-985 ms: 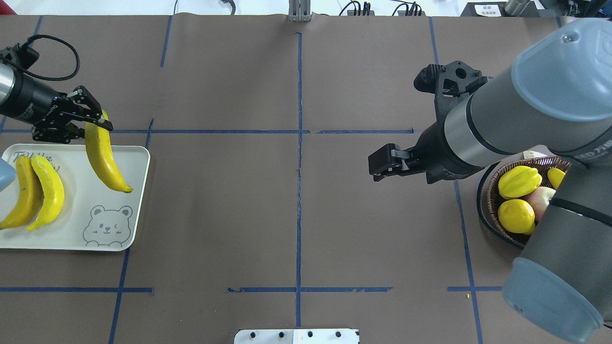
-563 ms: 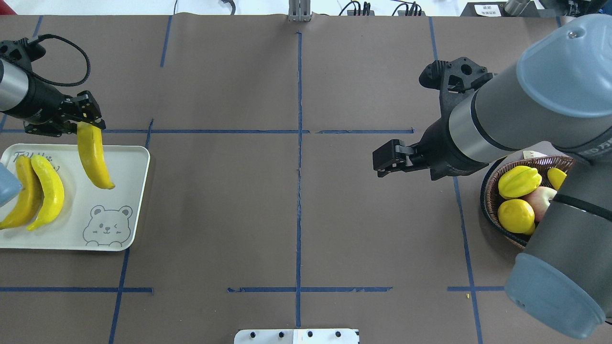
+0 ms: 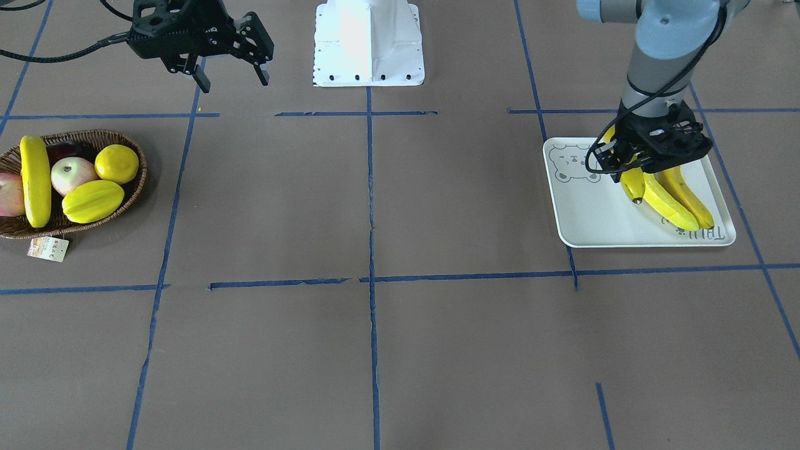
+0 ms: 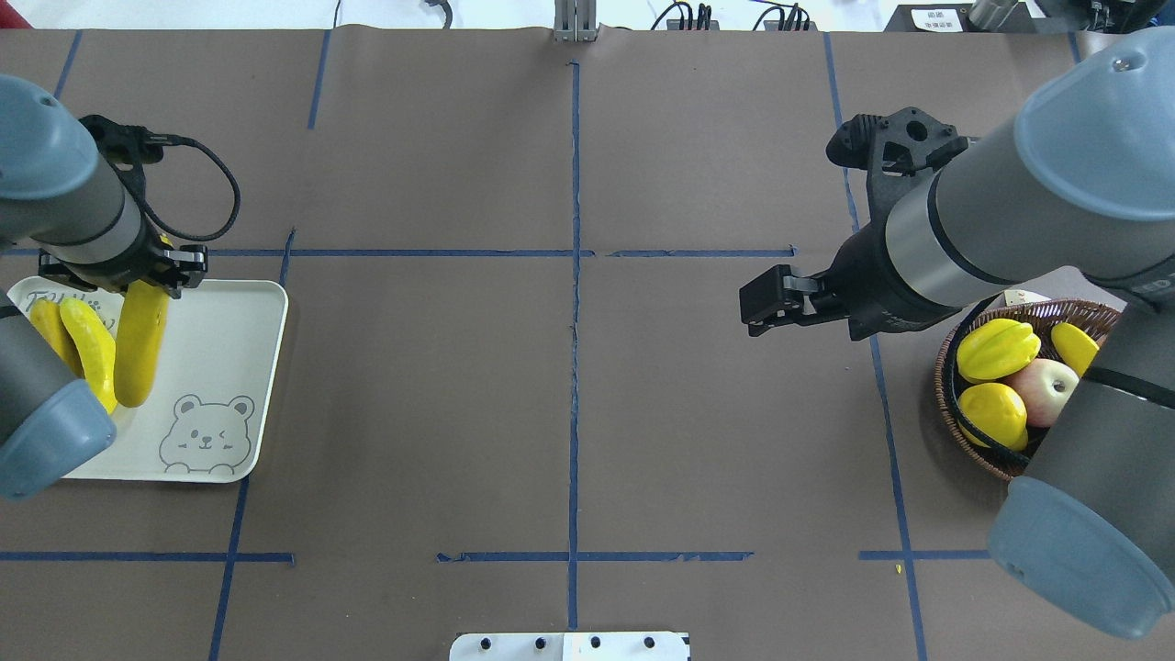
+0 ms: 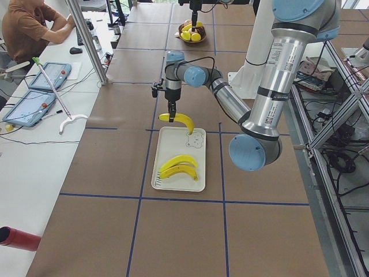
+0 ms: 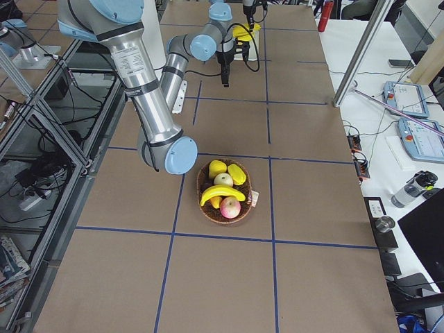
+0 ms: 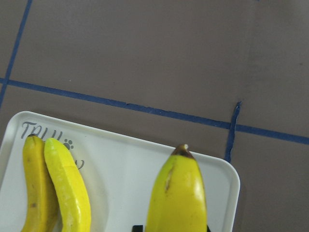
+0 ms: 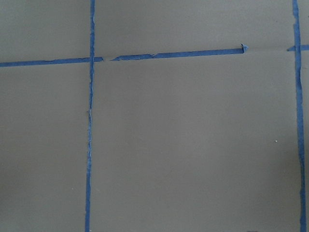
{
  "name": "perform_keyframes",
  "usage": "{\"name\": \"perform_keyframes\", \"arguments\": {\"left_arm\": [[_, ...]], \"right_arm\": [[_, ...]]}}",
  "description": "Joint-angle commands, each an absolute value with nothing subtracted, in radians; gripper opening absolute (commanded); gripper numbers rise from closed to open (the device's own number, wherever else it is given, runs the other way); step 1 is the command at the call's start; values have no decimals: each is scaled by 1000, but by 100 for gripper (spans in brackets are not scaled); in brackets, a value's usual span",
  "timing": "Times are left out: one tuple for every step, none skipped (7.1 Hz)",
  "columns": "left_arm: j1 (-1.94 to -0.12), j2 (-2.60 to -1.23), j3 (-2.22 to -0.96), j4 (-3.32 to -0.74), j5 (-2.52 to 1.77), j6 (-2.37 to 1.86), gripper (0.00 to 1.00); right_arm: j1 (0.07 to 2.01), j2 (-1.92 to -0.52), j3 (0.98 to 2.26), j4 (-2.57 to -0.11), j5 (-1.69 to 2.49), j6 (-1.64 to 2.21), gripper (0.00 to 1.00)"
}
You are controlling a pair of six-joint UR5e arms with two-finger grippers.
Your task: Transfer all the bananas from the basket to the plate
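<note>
while the left tool (image 4: 138, 275) is clamped around the middle of one banana (image 4: 139, 344), that banana is held roughly level over the plate (image 4: 229, 367), right beside the two bananas (image 4: 87, 353) already lying side by side on the lettered end of it. from the side view it looks lifted a bit off the plate rather than resting on it, though i can't say that for sure. the wrist view shows its dark tip over the white of the plate, with the tool's fingers only just peeking in at the bottom edge.

over on the other side, the right tool (image 3: 234, 81) is open and holding nothing, hanging above bare brown surface (image 4: 413, 413) between the middle tape line and the basket (image 3: 142, 172). its wrist camera sees only paper and blue tape.

the fourth banana (image 3: 35, 181) lies across the basket, well apart from the plate, next to a star fruit (image 3: 92, 201), a lemon (image 3: 116, 164) and an apple (image 3: 72, 175). the bear face end of the plate has nothing on it.
</note>
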State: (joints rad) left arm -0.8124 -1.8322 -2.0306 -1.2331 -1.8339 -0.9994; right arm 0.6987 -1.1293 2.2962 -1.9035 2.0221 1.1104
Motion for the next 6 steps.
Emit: {"name": "perform_keyframes", "arguments": {"left_arm": [[-711,-1842,-1972,-1099,-1716,-996,0],[-694,-1853,-1891,-1088,-1672,-996,0],[-680,-1876,-1822,-1086,-1667,-997,0],[-678,-1881,-1789,-1086,-1666,-1002,0],[-675,-1890,-1761,-1086,-1642,-1005,0],[-673,-1920,-1725,-1085,-1626,-1006,0]], "right_arm": [[738,-1182,2322,-1896,2034,1043,100],[744,-1187,2327,-1894,2036,1042,100],[744,-1187,2327,-1894,2036,1042,100],[744,-1187,2327,-1894,2036,1042,100],[744,-1187,2327,-1894,2036,1042,100],[749,-1186,2327,-1894,2036,1042,100]]}}
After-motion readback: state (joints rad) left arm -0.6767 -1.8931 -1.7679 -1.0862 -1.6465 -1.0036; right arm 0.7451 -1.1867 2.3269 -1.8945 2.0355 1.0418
